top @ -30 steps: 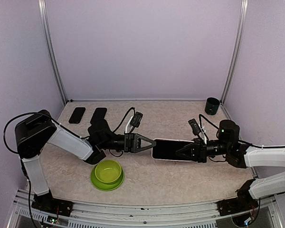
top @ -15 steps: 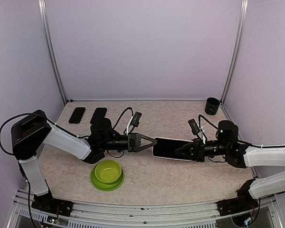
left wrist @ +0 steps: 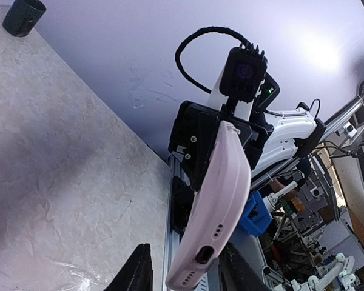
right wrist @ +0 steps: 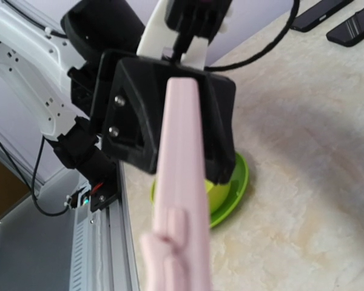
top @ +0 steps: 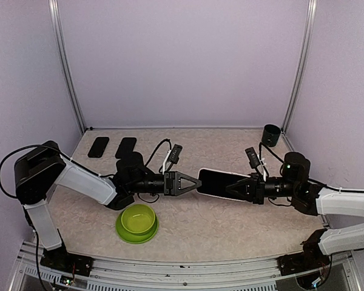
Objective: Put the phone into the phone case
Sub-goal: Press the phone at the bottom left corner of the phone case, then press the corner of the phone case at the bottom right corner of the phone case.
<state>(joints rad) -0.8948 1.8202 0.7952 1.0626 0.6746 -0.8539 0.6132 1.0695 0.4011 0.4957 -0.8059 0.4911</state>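
Phone case (top: 217,182) is off the table (top: 230,233), held in the air mid-scene between the two arms. Right fingers (top: 242,188) clench its right end — that grip carries it. Left fingers (top: 185,182) sit at the case's left end. In the left wrist view they stand parted either side of the port end with a gap on one side, so they are released, not clamping. The case is pale pink and edge-on in both wrist views, with port cutouts visible at the tip.

A dark phone (top: 98,147) lies flat at the far left of the table. A second dark slab (top: 126,147) lies just beside it on its right. Both are well apart from the case. Green bowl (top: 137,221) sits near left, not involved.

Progress, as a judgement: the case is picked up and presented between the arms. A phone already seems to sit inside the held case — the top view shows a dark screen within its pale rim.
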